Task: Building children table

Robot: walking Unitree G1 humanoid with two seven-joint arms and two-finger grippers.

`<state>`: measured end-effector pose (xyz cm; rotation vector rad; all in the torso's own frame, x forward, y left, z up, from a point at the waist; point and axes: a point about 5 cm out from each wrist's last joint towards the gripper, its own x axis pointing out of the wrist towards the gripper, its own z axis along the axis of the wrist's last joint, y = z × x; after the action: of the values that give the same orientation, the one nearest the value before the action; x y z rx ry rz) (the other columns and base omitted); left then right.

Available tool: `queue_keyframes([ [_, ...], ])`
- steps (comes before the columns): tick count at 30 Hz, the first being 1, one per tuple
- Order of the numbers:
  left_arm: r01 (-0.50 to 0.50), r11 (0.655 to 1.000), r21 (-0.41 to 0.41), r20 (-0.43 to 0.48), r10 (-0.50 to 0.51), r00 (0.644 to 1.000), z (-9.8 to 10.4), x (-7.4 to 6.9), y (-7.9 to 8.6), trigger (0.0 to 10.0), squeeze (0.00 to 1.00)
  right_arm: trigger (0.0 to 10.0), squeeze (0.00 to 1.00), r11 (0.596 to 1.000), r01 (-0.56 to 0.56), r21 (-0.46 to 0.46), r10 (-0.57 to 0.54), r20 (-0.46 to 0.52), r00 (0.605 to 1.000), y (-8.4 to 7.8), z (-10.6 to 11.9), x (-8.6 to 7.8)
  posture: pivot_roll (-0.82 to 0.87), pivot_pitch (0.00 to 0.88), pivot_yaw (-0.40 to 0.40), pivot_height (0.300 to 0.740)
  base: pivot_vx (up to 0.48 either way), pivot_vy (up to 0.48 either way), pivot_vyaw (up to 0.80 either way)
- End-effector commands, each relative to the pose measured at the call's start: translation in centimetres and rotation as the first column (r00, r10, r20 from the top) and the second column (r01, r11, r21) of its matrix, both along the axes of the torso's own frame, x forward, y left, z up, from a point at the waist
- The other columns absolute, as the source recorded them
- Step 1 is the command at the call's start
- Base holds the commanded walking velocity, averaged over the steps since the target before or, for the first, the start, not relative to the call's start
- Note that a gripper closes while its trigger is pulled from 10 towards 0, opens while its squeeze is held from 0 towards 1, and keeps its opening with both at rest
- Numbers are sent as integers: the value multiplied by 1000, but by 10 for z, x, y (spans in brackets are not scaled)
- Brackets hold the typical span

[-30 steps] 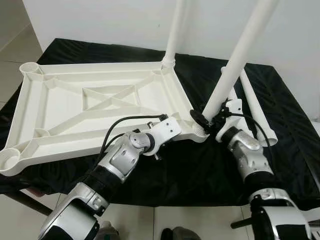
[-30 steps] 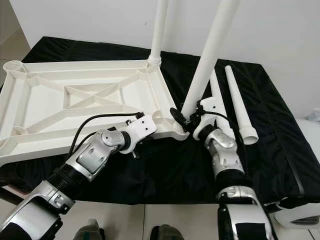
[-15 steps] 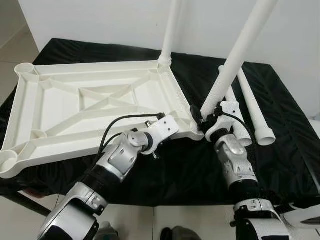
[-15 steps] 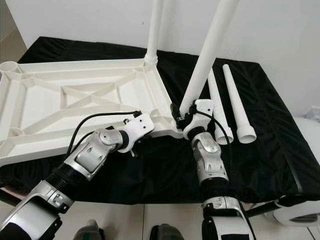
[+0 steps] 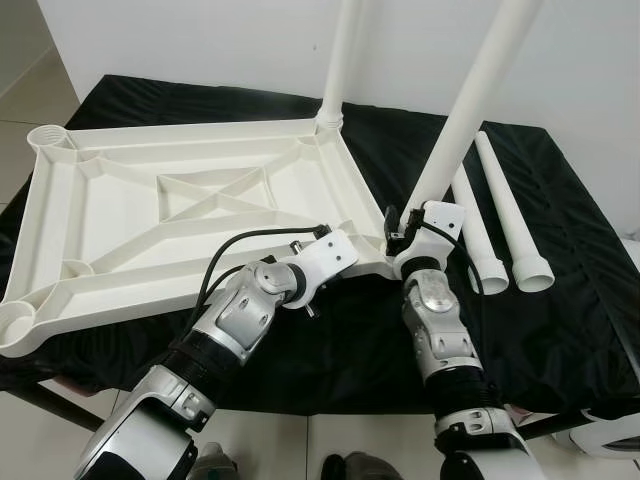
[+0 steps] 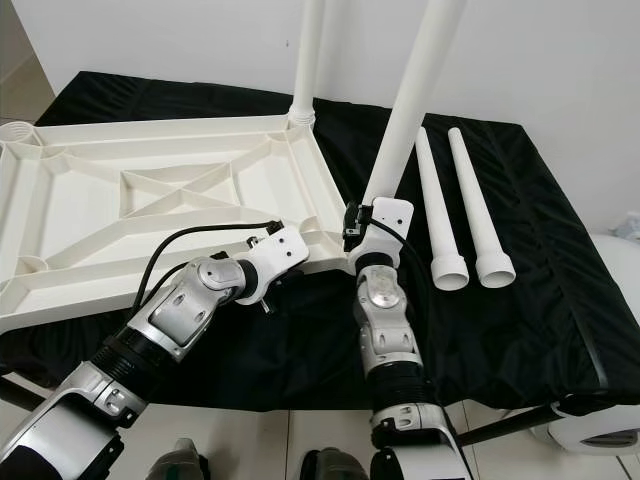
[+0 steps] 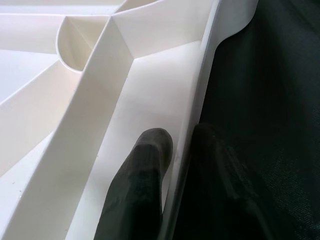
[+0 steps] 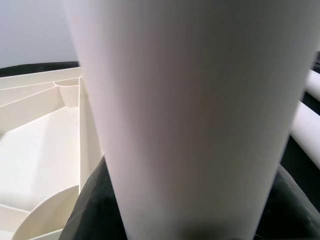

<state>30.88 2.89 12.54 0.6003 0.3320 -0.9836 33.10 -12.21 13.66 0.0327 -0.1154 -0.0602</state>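
One leg (image 5: 340,60) already fitted to tabletop (image 5: 150,200); second leg (image 5: 470,110) clamped by right gripper (image 5: 405,232) at corner socket; rim pinched by left gripper (image 7: 175,165); two legs (image 6: 460,210) left lying.

Black cloth (image 5: 560,330) covering the whole support surface, creased, draped over the near edge. White tabletop (image 5: 130,225), inverted with ribbed underside up, lying flat on the cloth toward the robot's left, its far-left corner apparently overhanging the cloth's edge. Two loose white legs (image 6: 455,205) lying directly on the cloth toward the right, side by side, close together, wide open ends facing the robot. Pale tiled floor (image 5: 25,70) beyond the far-left corner.
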Motion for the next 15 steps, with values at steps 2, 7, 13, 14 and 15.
queue_keyframes([
  [2,78,997,5,-14,-78,997,-4,-10,-14,10000,0,10000,0,1000,-25,-19,25,2,1000,8,2,0,43,0,-91,740,0,0,0],
  [7,81,997,8,-14,-81,997,-5,-11,-14,10000,0,10000,1000,1000,-21,-17,21,4,1000,5,3,-1,48,0,-90,740,0,0,0],
  [13,80,997,11,-13,-80,997,-5,-11,-13,10000,0,10000,1000,998,-52,-20,52,19,998,2,4,-3,48,0,-94,740,0,0,0],
  [14,80,997,11,-14,-79,997,-6,-12,-13,10000,0,10000,1000,997,-81,-9,81,23,996,1,4,-4,46,0,-95,740,0,0,0],
  [15,80,997,11,-14,-79,997,-6,-12,-13,10000,0,10000,1000,997,-81,-9,81,23,996,1,4,-4,46,0,-95,740,0,0,0],
])
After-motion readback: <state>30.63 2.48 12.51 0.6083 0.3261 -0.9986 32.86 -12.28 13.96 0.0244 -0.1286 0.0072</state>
